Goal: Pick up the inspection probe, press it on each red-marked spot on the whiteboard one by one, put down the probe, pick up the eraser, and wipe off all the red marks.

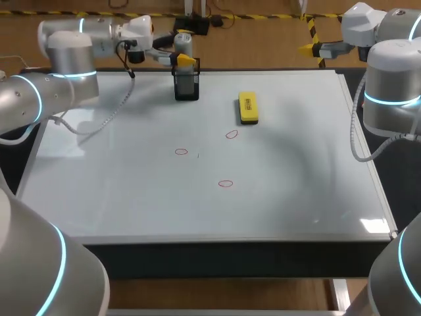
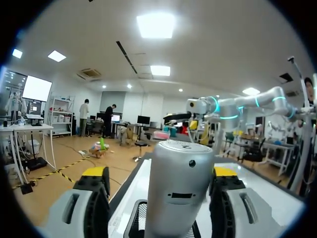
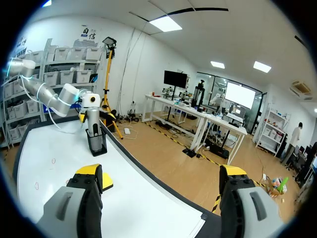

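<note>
Count: one inspection probe (image 1: 183,45), one black holder (image 1: 187,87), one yellow eraser (image 1: 248,108), three red marks, two grippers.

Probe: stands upright in the holder at the upper middle of the head view, on the whiteboard's (image 1: 131,197) far edge. Long axis vertical, rounded top up, lower end inside the holder.

Left gripper (image 1: 181,60): straddles the probe's upper body. In the left wrist view the probe (image 2: 181,188) sits between the fingers (image 2: 94,208). A gap shows on one side, so the fingers are spread and do not clamp it.

Right gripper (image 1: 308,47): upper right, beyond the board's far edge. Its wrist view shows the fingers (image 3: 84,198) spread wide, with nothing between them.

Eraser: lies flat, right of the holder and well apart from it. Long axis runs from far edge to near edge.

Marks: small ovals mid-board, at centre left (image 1: 181,152), just below the eraser (image 1: 231,134), and lowest (image 1: 225,184). They are well apart from each other and from every board edge.
</note>
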You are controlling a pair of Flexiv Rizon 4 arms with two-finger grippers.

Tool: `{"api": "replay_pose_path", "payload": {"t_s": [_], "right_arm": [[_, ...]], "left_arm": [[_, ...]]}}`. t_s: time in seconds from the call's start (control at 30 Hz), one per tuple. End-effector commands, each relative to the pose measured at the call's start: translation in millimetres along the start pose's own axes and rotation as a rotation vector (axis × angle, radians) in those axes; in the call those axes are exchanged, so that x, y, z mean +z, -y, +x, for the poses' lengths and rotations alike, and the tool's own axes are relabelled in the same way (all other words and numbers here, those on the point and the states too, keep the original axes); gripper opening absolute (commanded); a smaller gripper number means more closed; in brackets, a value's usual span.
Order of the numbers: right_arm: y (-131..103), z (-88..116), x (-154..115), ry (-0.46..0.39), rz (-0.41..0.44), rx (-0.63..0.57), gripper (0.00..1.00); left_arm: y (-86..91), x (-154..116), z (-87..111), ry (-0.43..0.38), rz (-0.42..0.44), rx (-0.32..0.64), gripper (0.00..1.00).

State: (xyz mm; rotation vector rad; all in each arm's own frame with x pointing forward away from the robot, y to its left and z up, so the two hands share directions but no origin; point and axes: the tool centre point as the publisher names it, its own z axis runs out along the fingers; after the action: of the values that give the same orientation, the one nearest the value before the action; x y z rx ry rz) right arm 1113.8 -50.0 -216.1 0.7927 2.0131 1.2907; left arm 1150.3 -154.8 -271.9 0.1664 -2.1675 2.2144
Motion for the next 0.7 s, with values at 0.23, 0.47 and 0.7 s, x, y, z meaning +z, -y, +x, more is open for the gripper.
{"api": "replay_pose_path", "payload": {"t_s": [0.23, 0.47, 0.7], "right_arm": [[0, 0, 0, 0.000, 0.000, 0.000, 1.00], [0, 0, 0, 0.000, 0.000, 0.000, 1.00], [0, 0, 0, 0.000, 0.000, 0.000, 1.00]], "left_arm": [[3.4, -7, 17.7, -0.017, -0.005, 0.028, 0.00], [7.5, -9, 24.4, -0.025, 0.002, 0.041, 0.00], [14.1, -4, 27.1, -0.036, 0.009, 0.053, 0.00]]}}
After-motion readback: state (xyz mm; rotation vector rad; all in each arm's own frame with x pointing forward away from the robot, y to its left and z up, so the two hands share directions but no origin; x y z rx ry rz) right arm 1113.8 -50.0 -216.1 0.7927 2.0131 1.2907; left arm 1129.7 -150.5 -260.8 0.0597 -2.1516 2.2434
